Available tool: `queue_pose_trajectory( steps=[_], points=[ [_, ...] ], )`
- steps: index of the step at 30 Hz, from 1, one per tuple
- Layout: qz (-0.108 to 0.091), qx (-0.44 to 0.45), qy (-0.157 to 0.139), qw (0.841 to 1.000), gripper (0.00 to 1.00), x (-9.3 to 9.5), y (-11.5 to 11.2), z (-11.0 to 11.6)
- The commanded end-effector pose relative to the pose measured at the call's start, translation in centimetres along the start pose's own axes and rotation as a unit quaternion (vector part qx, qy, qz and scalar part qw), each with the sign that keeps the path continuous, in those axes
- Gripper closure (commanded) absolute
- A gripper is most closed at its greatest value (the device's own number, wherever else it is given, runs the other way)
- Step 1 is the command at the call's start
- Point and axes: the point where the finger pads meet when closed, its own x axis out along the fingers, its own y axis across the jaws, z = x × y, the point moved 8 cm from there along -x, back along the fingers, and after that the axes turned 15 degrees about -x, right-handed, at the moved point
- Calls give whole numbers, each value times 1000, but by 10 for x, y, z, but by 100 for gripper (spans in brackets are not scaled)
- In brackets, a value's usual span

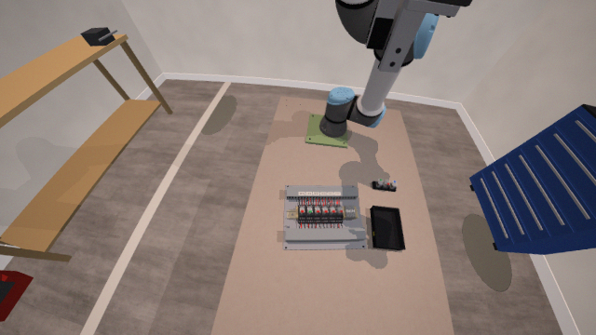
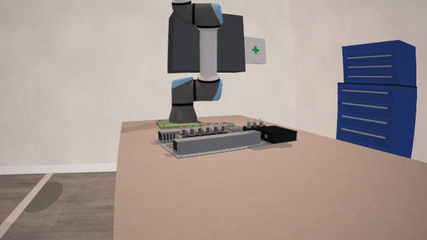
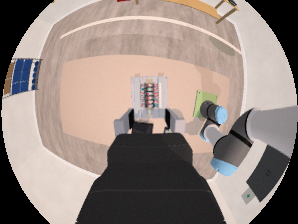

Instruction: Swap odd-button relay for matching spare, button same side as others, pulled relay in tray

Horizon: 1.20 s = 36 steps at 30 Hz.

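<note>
Nothing of the task looks done yet, judging by how things lie. The gripper [image 3: 148, 120] sits high above the table [image 1: 326, 288], fingers spread wide w/ nothing between them; in the wrist view both fingertips frame the relay panel [image 1: 321, 233] far below.

Row of relays [image 1: 321, 212] on the panel: all sockets seem filled, none visibly raised. In the top view most buttons read red, and one near the left end reads green, the odd relay [image 1: 302, 211], prob the one to pull. Too small to be sure of the exact socket, and tilt/height can't be judged from here.

Spares [image 1: 385, 184] stand in a small holder behind the tray, well apart from the panel. Buttons there look red, green and blue-ish; the red spare [image 1: 379, 181] would be the match, approx at the holder's left end. Hard to confirm at this res.

The tray [image 1: 387, 228] is just beside the panel's right edge, black, and no relay is visible in it.

Left to do, i.e. everything:
- come down over the odd relay, grip, pull straight up off the spring contacts
- drop it in the tray
- fetch the red spare, orient its button to the same side as the row's
- press in till top is level w/ neighbours, not tilted
- release and back off so all lies still
</note>
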Motion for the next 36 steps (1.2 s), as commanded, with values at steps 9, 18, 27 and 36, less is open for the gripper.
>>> queue_pose_trajectory(
  steps=[9,18,27,36],
  points=[
    [-2,-1,-1,1000,0,59,0,0],
    [-2,-1,-1,1000,0,59,0,0],
    [-1,-1,-1,1000,0,116,0,1],
    [-1,-1,-1,1000,0,116,0,1]
  ],
)
